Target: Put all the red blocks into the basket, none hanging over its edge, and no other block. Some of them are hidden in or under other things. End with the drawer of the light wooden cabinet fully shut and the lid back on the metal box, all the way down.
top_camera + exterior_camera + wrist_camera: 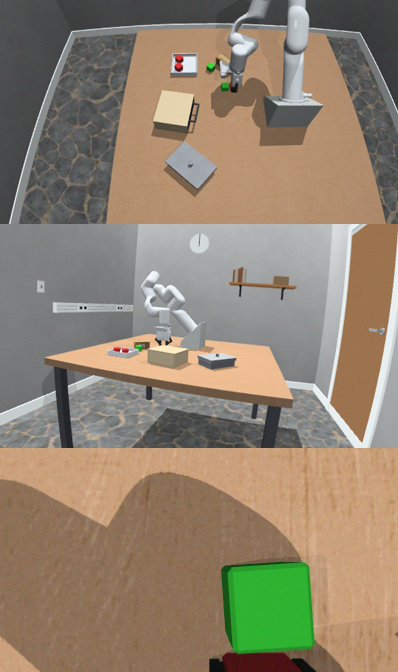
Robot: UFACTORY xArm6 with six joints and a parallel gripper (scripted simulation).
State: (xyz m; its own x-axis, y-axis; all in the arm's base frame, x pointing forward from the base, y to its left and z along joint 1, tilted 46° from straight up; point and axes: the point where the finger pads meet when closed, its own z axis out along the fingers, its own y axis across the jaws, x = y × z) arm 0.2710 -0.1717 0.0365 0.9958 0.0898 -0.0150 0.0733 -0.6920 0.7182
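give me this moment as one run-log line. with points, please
gripper (235, 89) (163, 344) (256, 666): shut on red block (231, 86) (256, 662) | alongside: green block (224, 87) (271, 608) | white rectangular basket (184, 74) (123, 355): two red blocks | grey metal box (216, 364): lid on
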